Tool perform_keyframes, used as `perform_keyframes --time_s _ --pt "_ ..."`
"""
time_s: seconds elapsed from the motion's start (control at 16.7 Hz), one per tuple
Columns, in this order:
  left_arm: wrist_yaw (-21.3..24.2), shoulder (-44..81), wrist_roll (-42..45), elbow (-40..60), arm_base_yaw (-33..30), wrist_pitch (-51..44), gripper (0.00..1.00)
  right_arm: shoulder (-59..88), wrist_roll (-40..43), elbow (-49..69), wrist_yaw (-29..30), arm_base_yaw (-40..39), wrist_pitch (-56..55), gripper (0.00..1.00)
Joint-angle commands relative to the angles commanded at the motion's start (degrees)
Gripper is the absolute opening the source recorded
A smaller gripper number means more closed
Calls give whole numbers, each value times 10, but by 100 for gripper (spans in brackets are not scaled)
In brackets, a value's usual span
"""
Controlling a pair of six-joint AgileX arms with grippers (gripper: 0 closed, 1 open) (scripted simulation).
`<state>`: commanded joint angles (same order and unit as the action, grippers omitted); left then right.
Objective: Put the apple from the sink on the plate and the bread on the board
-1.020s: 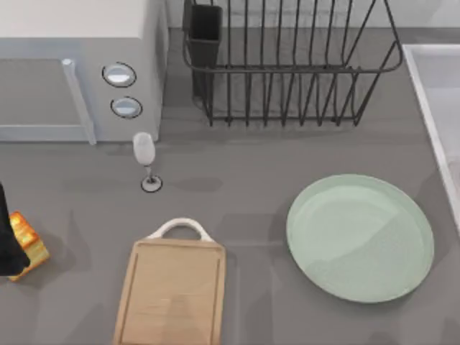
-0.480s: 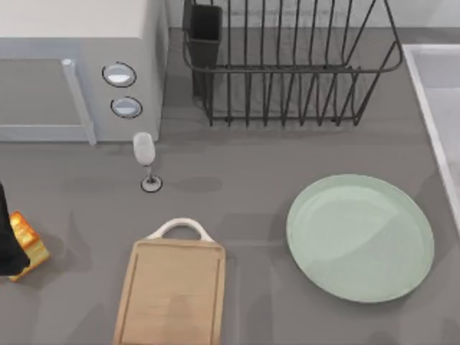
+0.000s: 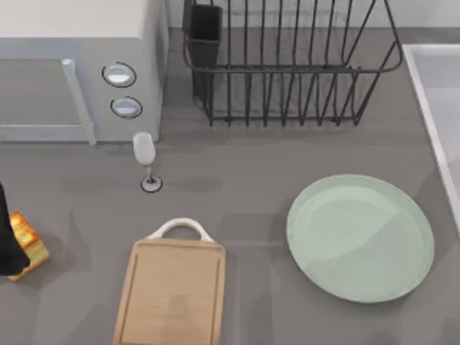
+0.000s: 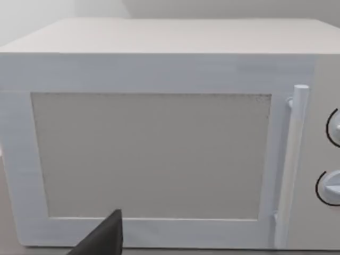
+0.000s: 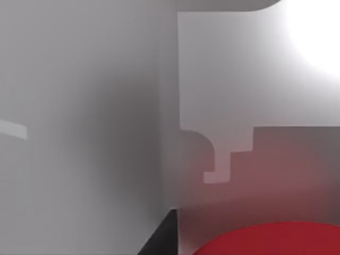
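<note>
Golden-orange bread (image 3: 27, 243) sits at the far left edge of the grey bench (image 3: 237, 201), touching the dark left claw (image 3: 6, 241) that stands just beside it; I can't tell whether that claw is closed on the slice or merely against it. From the left wrist camera a single dark finger (image 4: 103, 239) pokes up in front of the white microwave (image 4: 159, 133). The wooden board (image 3: 172, 287) lies bare, near the bread but apart from it, its white handle pointing toward a small wine glass (image 3: 146, 159). The mint-green plate (image 3: 359, 237) rests bare to the right, below the black wire rack (image 3: 287, 65). The sink (image 3: 435, 93) runs along the right edge. In the right wrist camera the red apple (image 5: 271, 240) lies close against the pale sink wall, a dark fingertip (image 5: 162, 239) just beside it; how far the right claw is spread I can't tell.
</note>
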<state>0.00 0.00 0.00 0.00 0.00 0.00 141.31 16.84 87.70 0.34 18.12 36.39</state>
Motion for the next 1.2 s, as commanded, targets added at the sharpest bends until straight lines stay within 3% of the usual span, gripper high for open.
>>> perform_keyframes --time_s 0.3,0.9,1.2 --pt "0 0 0 0 0 0 100 0 0 0 0 0 0 0" --pt "0 0 0 0 0 0 100 -171 -59 34 -6 24 88 0" --pt "0 0 0 0 0 0 100 -154 -16 71 -11 5 172 0"
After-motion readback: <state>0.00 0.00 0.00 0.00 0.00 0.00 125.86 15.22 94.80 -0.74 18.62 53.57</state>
